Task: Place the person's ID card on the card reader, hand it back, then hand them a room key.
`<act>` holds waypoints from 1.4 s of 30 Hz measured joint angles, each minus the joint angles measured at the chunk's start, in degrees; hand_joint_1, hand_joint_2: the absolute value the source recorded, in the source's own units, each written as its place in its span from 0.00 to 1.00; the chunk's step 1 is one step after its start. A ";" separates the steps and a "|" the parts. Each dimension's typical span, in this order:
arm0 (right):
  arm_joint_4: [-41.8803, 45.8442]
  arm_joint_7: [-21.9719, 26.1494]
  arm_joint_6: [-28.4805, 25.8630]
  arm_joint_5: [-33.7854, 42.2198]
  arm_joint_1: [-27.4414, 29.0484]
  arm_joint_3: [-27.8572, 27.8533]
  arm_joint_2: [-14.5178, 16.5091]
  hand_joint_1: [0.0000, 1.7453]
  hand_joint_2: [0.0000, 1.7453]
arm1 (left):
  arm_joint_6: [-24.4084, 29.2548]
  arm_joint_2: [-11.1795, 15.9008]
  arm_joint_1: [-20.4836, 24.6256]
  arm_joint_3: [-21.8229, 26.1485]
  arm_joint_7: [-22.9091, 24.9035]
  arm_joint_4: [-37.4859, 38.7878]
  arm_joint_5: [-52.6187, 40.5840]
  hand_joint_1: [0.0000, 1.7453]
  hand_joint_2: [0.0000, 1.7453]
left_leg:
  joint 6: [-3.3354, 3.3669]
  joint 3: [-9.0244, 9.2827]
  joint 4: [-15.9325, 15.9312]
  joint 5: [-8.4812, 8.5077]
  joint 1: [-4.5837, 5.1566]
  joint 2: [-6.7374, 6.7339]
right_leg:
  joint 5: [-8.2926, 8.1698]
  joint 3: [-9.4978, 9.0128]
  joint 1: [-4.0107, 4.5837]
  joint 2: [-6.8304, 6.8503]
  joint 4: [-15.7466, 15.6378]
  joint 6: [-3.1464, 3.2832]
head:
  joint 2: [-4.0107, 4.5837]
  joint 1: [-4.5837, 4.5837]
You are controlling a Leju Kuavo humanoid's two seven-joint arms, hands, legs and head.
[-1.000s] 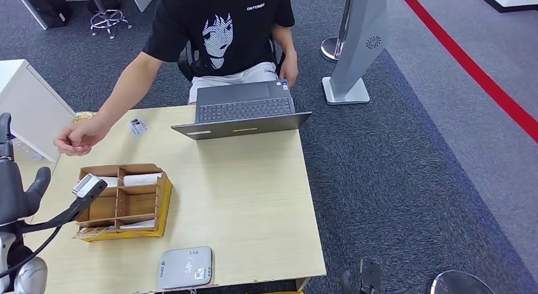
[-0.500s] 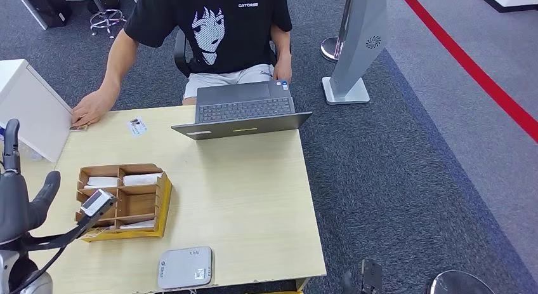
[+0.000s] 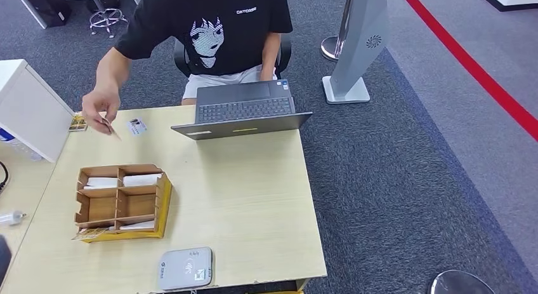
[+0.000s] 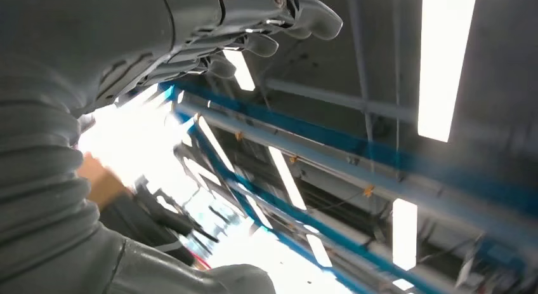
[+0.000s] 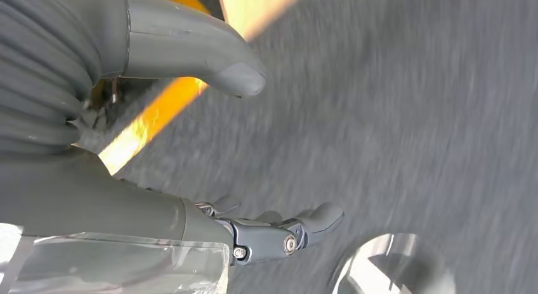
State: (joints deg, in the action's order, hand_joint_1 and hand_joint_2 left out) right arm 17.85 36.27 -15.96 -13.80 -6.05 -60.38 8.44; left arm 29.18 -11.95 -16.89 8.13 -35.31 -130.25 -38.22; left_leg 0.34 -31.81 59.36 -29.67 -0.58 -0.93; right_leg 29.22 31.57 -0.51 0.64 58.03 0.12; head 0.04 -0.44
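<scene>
The white card reader (image 3: 185, 267) lies at the near edge of the table (image 3: 254, 192). An ID card (image 3: 136, 126) rests on the far left of the table beside the laptop. A wooden organiser (image 3: 120, 202) holds white key cards (image 3: 141, 179) in its far compartments. The seated person's hand (image 3: 100, 107) hovers over the far left corner, pinching a thin card (image 3: 112, 131). My left hand (image 4: 190, 33) points up at the ceiling lights, fingers spread, holding nothing. My right hand (image 5: 209, 227) hangs over the grey carpet, thumb apart from the fingers, holding nothing.
An open laptop (image 3: 244, 113) sits at the far edge in front of the person. A small picture card (image 3: 78, 122) lies on the far left corner next to a white cabinet (image 3: 28, 106). A grey stand (image 3: 358, 46) rises on the carpet to the right.
My left arm has dropped out of the head view. The person's hand went to the far left corner and has lifted toward the ID card with a thin card in it.
</scene>
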 joint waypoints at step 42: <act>-3.78 -27.33 3.93 -3.06 1.25 -8.49 0.37 1.00 1.00 | -25.56 4.26 19.89 59.70 18.46 108.50 38.11 1.00 1.00 | 0.00 0.18 -0.02 0.01 0.03 0.02 | 0.02 -0.20 -0.02 0.02 -0.08 -0.07 | 0.01 0.10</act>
State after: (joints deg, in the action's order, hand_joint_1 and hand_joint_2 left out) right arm 14.07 8.94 -12.03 -16.86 -4.80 -68.87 8.81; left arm 3.62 -7.68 3.00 67.83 -16.85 -21.75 -0.11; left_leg 0.34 -31.64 59.34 -29.66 -0.55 -0.91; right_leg 29.24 31.37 -0.53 0.66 57.95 0.05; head 0.05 -0.34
